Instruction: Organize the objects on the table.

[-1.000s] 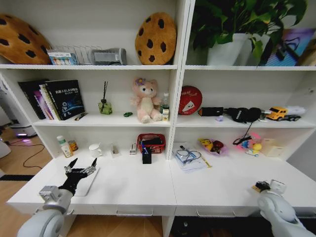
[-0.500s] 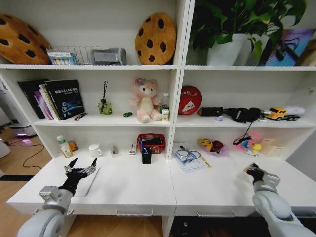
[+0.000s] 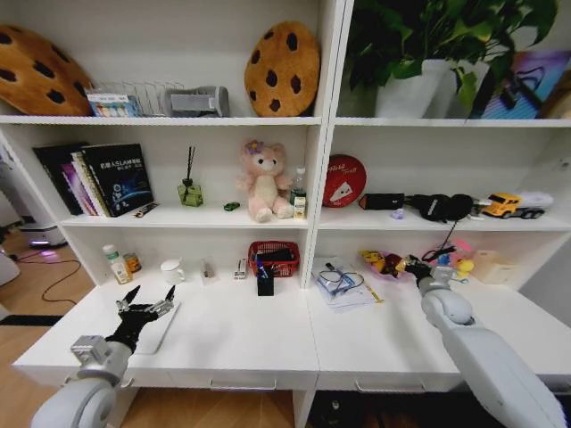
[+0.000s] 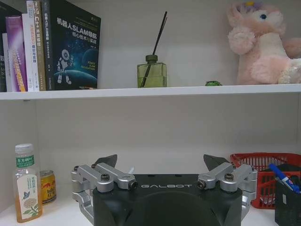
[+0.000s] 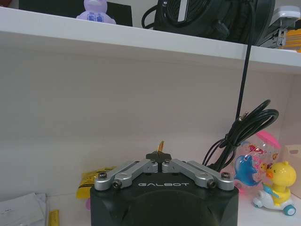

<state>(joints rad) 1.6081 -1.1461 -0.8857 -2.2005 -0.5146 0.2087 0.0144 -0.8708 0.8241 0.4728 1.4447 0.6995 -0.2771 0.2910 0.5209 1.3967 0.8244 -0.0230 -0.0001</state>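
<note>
Most of the objects are along the back of the table (image 3: 241,334) or in containers: a yellow packet (image 5: 94,177) in the pink bowl and papers (image 3: 343,290) at about 1 o'clock. The right hand (image 3: 412,266) is gripping a small yellowish piece (image 5: 161,145) between closed fingers there. The left hand (image 3: 143,303) is hovering wide open at 10 o'clock. Sorting appears well along.

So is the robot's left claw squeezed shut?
No, the left gripper has its fingers spread wide apart above the white desk.
</note>
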